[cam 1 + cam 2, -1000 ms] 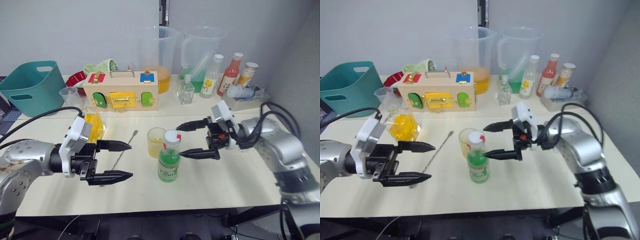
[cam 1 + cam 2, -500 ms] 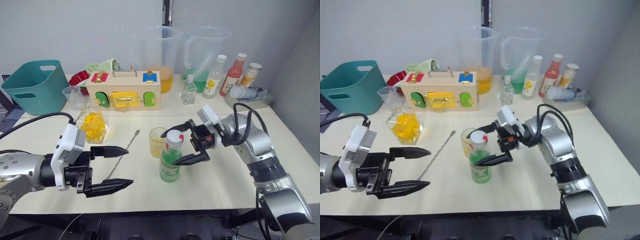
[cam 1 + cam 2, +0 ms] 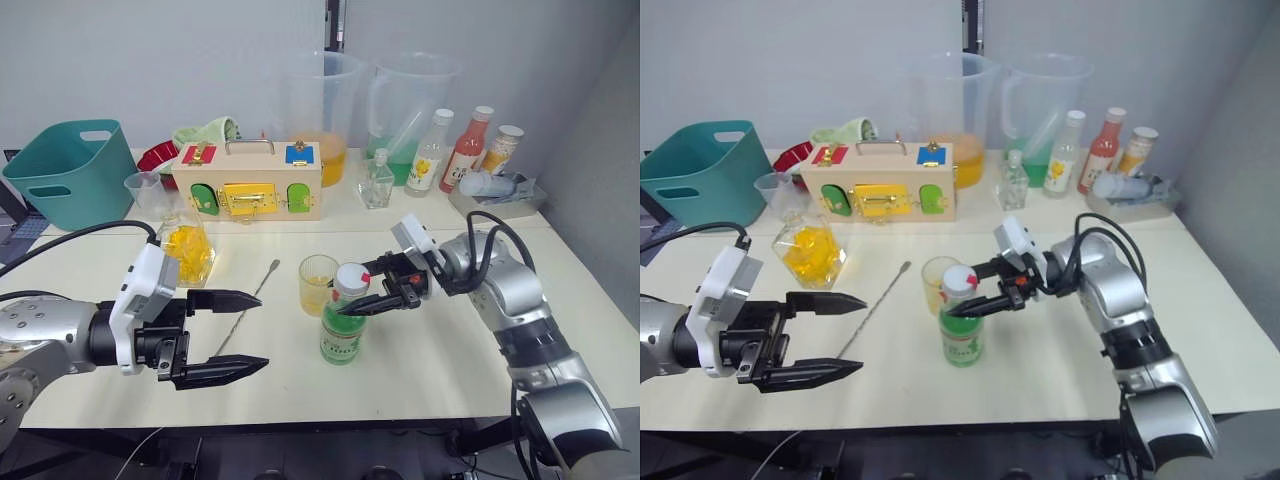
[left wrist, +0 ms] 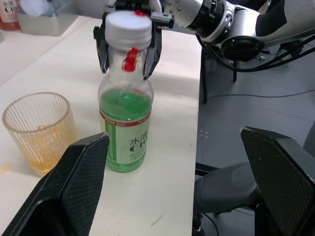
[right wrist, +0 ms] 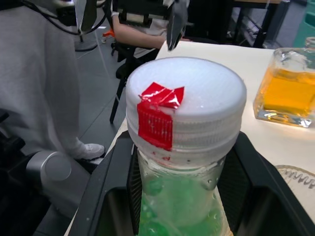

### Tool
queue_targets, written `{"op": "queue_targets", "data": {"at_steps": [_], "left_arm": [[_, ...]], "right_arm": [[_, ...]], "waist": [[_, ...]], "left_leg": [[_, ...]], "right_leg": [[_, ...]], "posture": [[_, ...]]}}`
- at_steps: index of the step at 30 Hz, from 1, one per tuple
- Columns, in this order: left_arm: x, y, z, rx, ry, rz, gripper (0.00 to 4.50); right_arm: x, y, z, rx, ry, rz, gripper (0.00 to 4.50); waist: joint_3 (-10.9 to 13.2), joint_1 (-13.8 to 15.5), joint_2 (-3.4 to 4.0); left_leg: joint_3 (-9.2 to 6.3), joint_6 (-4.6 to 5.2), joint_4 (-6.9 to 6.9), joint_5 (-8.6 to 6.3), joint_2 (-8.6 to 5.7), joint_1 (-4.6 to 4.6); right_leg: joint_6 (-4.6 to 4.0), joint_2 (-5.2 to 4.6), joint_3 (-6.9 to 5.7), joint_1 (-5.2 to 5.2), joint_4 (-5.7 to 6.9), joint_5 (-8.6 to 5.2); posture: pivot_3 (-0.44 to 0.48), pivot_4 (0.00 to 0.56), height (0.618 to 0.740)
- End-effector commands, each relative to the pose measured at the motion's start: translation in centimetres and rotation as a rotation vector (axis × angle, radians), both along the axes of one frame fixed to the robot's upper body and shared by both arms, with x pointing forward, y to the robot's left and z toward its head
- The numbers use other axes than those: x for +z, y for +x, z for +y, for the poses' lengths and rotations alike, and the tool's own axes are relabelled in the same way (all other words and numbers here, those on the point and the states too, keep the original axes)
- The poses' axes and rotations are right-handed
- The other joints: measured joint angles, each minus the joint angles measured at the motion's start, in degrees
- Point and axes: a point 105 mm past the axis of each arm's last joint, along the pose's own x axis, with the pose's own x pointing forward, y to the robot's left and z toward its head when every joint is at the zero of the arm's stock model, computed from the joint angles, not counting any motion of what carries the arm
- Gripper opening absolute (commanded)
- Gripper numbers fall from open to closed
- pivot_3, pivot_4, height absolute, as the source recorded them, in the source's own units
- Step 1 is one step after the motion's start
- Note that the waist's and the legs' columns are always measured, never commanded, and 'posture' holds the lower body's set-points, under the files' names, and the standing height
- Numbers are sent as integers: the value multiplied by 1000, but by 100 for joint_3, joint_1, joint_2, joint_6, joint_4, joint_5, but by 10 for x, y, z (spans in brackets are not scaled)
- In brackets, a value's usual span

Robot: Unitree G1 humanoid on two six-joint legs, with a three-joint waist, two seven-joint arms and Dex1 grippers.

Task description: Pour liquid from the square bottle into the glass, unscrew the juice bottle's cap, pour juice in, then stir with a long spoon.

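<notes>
While right gripper [image 3: 372, 290] clasps juice bottle [image 3: 342, 325] neck, left gripper [image 3: 243, 334] gapes

The juice bottle [image 3: 342, 318] stands just before the glass [image 3: 317, 285], long spoon [image 3: 248, 300] to their left.

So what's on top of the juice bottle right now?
The white cap with a red tape strip sits on the juice bottle. The right gripper's fingers flank the neck just below it. The mouth beneath is hidden.
</notes>
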Motion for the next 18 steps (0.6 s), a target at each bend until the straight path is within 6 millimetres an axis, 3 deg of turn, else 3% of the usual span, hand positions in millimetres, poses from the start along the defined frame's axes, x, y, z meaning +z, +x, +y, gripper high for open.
{"op": "queue_targets", "data": {"at_steps": [1,8,18], "left_arm": [[6,5,-1,-39,4,-43,4500],[3,19,-9,-100,-6,-48,4500],[5,32,-11,-167,12,-49,4500]], "right_arm": [[28,-22,2,-39,87,-67,1523],[21,-43,15,-235,113,-51,1523],[5,-41,26,-491,164,10,1523]], "waist": [[0,5,0],[0,7,0],[0,-25,0]], "left_leg": [[-1,0,0,0,1,-2],[-2,0,-4,0,-1,-2],[1,1,-3,1,-10,-2]], "right_leg": [[0,1,-1,0,0,0],[0,3,-2,0,4,0],[0,8,-2,1,13,0]], "posture": [[0,150,740],[0,150,740],[0,150,740]]}}
